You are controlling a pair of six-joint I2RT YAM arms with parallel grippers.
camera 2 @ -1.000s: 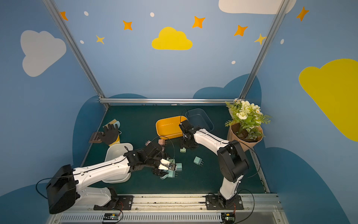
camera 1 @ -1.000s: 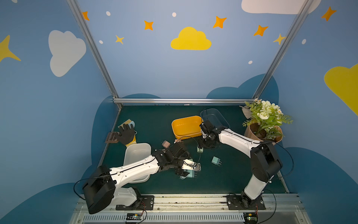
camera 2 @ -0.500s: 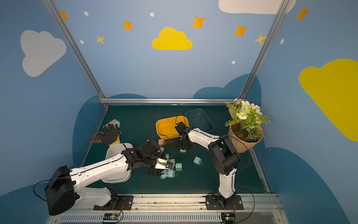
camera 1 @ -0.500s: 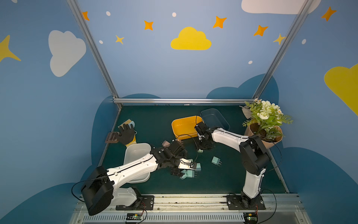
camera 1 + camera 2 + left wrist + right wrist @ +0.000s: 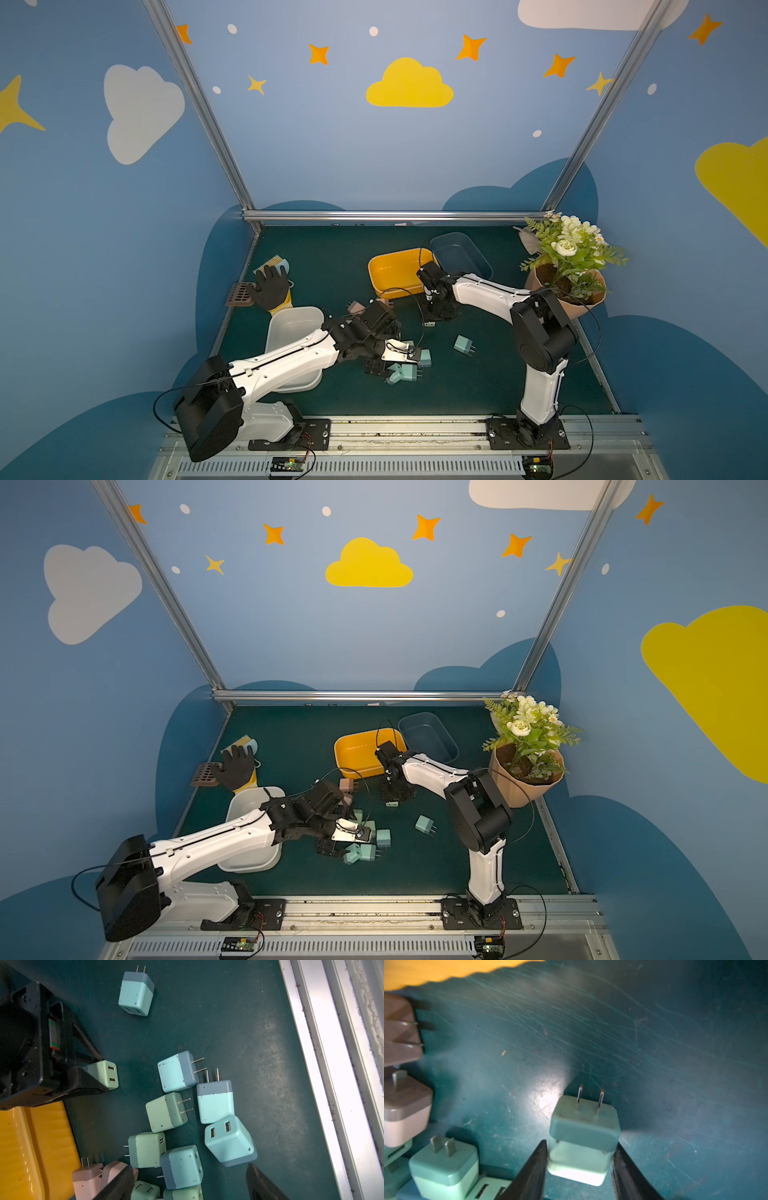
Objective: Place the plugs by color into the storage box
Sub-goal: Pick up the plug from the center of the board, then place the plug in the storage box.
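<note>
right gripper point(image 5: 581, 1144) jaws clamped on green plug point(image 5: 584, 1126), its prongs pointing forward | left gripper point(image 5: 188, 1167) jaws apart over other plugs point(image 5: 166, 1112)

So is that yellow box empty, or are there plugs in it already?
Empty, as far as shows: in both top views the yellow box has a bare floor; one corner is hidden.

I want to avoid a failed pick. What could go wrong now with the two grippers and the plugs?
1. The right gripper pinches the light green plug only with its fingertips; it may slip or twist on lifting.
2. The left gripper hangs open over plugs that touch each other; closing may catch two colours or push neighbours away.
</note>
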